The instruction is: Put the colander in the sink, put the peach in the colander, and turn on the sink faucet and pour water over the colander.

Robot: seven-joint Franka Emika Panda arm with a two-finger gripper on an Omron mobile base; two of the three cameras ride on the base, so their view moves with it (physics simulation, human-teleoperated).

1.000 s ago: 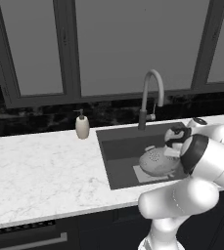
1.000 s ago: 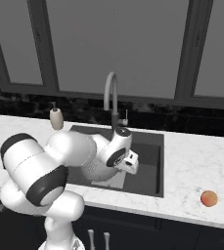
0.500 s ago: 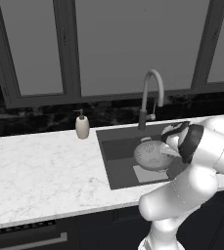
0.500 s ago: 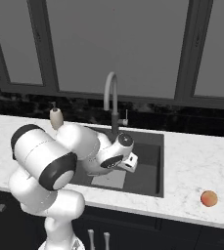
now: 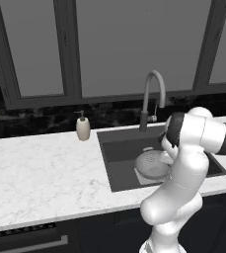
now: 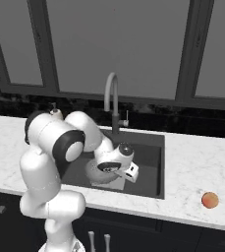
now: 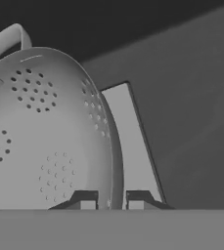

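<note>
**Colander held at its rim, low inside the sink**

My gripper (image 7: 111,199) is clamped narrow on the rim of the colander (image 7: 45,132). In the hand view the two finger tips (image 7: 85,199) stand one on each side of the thin rim wall, one inside the bowl and one outside it, with only the rim between them. The perforated inner face of the bowl is turned toward the hand camera, and one loop handle shows at the upper left of that view.

In the left base view the colander (image 5: 152,164) sits low within the sink (image 5: 119,148), toward the front edge of the basin and over the lighter square on its floor. I cannot tell whether it is resting on the floor or held just above it. In the right base view my hand (image 6: 119,165) is down inside the sink (image 6: 153,162), with the colander (image 6: 95,173) partly hidden behind my wrist and forearm.

The sink faucet (image 5: 151,99) stands at the back edge of the basin, its arched spout reaching out over the basin. No water is visible from it.

The peach (image 6: 210,200) lies on the counter (image 6: 192,172) to the right of the sink, near the counter's front edge and well apart from the colander.

A soap dispenser (image 5: 83,127) stands on the counter near the back left corner of the sink, just beside the basin's rim.
</note>
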